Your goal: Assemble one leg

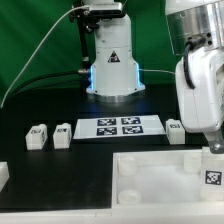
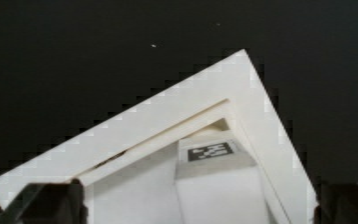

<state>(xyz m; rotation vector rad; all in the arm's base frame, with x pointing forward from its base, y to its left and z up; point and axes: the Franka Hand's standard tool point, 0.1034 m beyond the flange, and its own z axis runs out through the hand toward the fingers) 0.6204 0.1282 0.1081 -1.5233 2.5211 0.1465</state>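
While green curtain [image 1: 30,40] backs my black tabletop [image 1: 90,165], I see the end effector [image 2: 179,205] spread wide above the white panel [image 1: 165,175], clasping nothing.

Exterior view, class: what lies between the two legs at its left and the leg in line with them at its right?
The marker board, flat on the table; the exterior view shows it.

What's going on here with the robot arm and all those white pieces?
The robot arm is building furniture. Its gripper hangs open over the corner of the big white panel, where one leg now sits. Three more legs wait on the black table, beside the marker board.
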